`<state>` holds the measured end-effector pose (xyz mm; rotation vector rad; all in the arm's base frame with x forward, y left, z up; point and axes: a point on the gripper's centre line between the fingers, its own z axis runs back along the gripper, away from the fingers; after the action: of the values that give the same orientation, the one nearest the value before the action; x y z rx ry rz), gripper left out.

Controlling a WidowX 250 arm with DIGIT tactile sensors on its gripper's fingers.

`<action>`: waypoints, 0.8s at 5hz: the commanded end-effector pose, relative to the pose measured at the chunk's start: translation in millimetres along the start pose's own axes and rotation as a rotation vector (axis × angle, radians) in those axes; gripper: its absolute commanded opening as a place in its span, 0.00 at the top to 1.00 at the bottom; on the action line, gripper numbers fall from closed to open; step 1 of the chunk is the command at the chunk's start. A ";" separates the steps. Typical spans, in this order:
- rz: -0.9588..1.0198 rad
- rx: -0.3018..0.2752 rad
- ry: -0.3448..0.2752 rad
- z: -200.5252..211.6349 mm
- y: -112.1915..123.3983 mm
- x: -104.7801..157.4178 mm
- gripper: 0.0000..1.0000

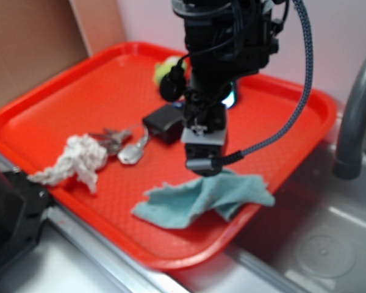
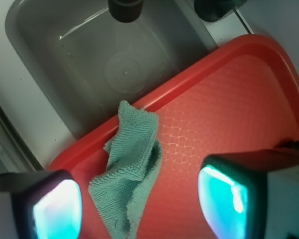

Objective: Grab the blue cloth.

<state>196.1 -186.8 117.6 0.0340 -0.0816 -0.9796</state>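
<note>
- Stainless sink (image 2: 65, 59) sits at the back of the wrist view, with a grey faucet (image 1: 357, 116) curving up on the right edge of the exterior shot.
- Big red plastic tray (image 1: 67, 116) takes up most of the scene; its near corner pokes out over the sink basin.
- Blue cloth (image 1: 201, 198) is lying rumpled on the tray close to that corner, teal terry, one end draped up onto the tray rim in the wrist view (image 2: 132, 164).
- Gripper (image 2: 139, 199) is hovering right above the cloth, pointing down. Fingers (image 2: 55, 209) are spread wide with the cloth showing between them, not pinching anything. Pads are glowing cyan.
- From the exterior cam the black arm's tip (image 1: 204, 152) sits just above the cloth's upper edge; can't tell if it's actually touching.
- Crumpled white tissue wad (image 1: 73, 162) is on the left side of the tray, well apart from the cloth.
- Bunch of keys (image 1: 119, 145) just beside the tissue, and a small black box (image 1: 165, 122) next to those, partly behind the arm.
- Something yellow-green (image 1: 166, 68) at the far side of the tray, too blurry to name.
</note>
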 end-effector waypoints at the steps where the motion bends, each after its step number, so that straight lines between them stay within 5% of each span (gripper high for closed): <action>1: -0.094 -0.042 -0.037 -38.0 -41.5 -15.7 0.00; 4: -0.150 -0.100 -0.044 -82.8 -46.1 -16.4 0.00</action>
<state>172.7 -193.4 30.1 -0.0741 -0.0561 -1.1137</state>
